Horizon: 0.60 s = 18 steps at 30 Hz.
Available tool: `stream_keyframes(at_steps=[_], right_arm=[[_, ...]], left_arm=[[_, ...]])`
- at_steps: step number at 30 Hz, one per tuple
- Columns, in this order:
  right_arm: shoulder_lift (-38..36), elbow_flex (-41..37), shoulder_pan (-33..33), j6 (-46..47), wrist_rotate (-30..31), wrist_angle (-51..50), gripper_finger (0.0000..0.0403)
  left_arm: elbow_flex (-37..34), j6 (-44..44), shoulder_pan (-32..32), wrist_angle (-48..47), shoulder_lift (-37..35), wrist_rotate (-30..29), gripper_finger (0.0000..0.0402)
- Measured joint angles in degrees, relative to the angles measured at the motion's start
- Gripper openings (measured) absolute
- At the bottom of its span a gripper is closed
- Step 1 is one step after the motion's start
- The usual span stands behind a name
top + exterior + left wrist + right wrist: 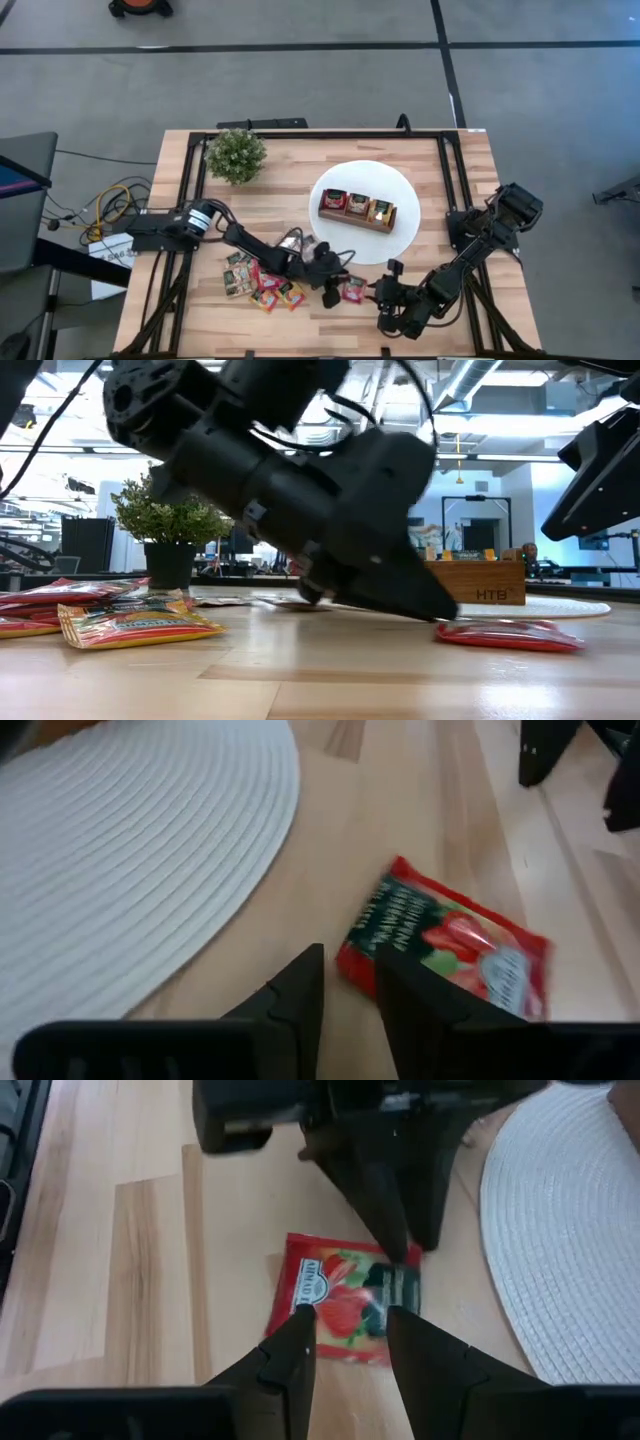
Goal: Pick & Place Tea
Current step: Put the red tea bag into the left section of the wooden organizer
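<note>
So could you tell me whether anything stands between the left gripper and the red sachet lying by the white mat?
Nothing visible does. The left gripper is already down at the edge of the red sachet, beside the white mat.

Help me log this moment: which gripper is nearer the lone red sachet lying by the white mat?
Left. The left gripper has its fingertips down at one edge of the red sachet, beside the white mat. The right gripper hovers just off the opposite edge, apparently not touching.
</note>
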Motion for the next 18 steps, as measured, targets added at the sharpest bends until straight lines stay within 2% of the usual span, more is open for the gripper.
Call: stream_keyframes(at_steps=[5,10,18], right_arm=[[0.0,0.0,0.0,0.0,-0.3,0.1,0.0118],[0.0,0.0,0.2,-0.4,-0.4,-0.1,0.0118],[0.0,-1.0,-0.3,7.8,0.0,-0.1,0.0118]], left_arm=[[5.3,2.8,-0.3,-7.2,1.9,-0.3,0.006],[6.1,5.8,-1.2,-9.2,1.9,-2.6,0.001],[5.9,10.0,-4.5,-11.4,-1.0,-10.4,0.0]])
